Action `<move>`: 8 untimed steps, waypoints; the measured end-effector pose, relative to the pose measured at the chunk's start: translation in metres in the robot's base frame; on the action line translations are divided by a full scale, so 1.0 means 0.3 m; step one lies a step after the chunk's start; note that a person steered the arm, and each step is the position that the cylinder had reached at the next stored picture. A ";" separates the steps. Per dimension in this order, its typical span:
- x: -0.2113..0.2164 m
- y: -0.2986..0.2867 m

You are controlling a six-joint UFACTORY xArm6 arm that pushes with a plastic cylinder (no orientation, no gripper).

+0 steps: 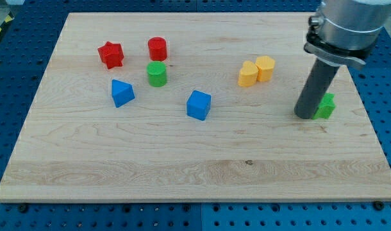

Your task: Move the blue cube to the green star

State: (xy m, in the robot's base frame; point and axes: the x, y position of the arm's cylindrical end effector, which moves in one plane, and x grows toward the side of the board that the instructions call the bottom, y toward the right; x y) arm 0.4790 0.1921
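The blue cube (199, 105) sits near the board's middle. The green star (325, 106) lies at the view's right, partly hidden behind my rod. My tip (305, 115) rests on the board right beside the star, touching or almost touching its left side. The tip is far to the right of the blue cube, with bare wood between them.
A blue triangular block (122, 93), a red star (111, 54), a red cylinder (157, 49) and a green cylinder (156, 74) stand at the left. A yellow heart (248, 74) and a yellow hexagon (265, 68) touch at upper middle right. The wooden board (195, 173) has blue pegboard around it.
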 end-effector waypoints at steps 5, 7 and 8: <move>0.070 -0.780; -0.029 -1.038; -0.029 -0.892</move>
State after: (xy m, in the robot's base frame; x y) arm 0.4702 -0.0754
